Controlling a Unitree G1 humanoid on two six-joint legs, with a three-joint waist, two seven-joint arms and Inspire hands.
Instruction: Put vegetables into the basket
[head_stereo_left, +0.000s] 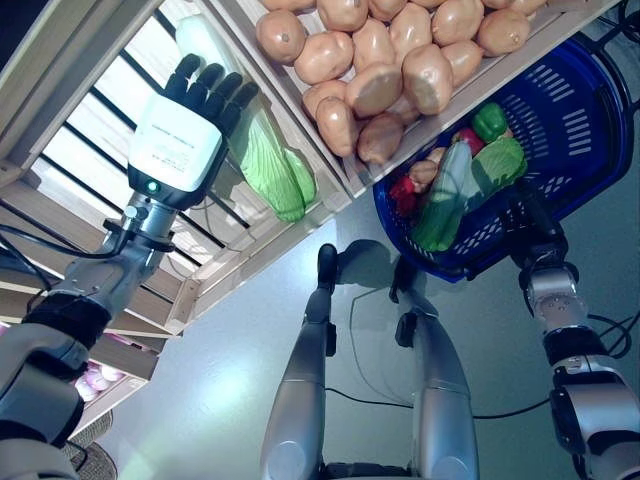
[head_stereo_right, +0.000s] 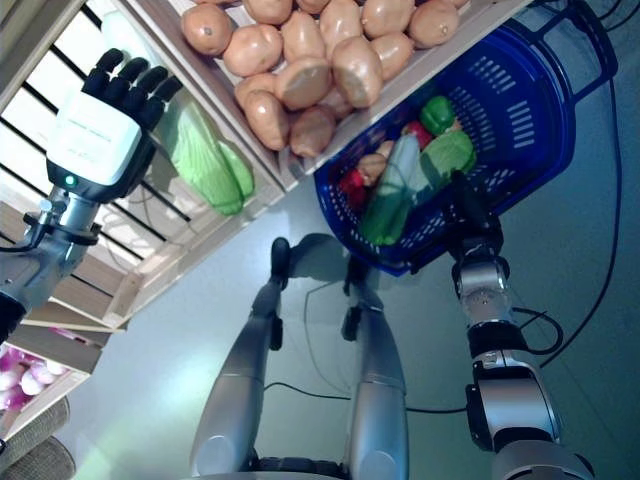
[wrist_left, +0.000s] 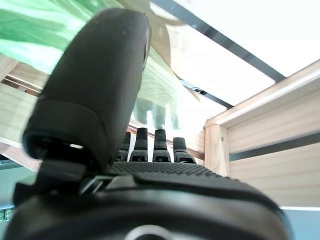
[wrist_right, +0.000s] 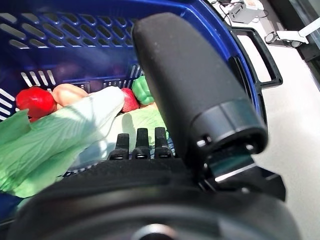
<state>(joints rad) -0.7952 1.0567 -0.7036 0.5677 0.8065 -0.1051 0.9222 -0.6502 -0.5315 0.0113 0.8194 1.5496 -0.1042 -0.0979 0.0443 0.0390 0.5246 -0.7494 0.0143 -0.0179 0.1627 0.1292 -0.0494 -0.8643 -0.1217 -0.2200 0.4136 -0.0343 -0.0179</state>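
My left hand (head_stereo_left: 178, 140) reaches into a wooden crate on the stand, its fingers straight and lying against a long green and white cabbage (head_stereo_left: 268, 165). In the left wrist view the thumb (wrist_left: 95, 90) stands apart and the cabbage (wrist_left: 45, 30) shows past it; the hand is open. The blue basket (head_stereo_left: 600, 100) stands on the floor and holds a long green cabbage (head_stereo_left: 445, 195), a green pepper (head_stereo_left: 489, 120), a red vegetable (head_stereo_left: 402, 192) and a potato (head_stereo_left: 425, 172). My right hand (head_stereo_left: 520, 225) is at the basket's near rim, open and empty, with its fingers (wrist_right: 142, 142) straight.
The wooden stand (head_stereo_left: 250, 265) runs across the upper left. A crate of potatoes (head_stereo_left: 390, 70) overhangs the basket's left side. Grey floor (head_stereo_left: 230, 360) lies between the stand and the basket.
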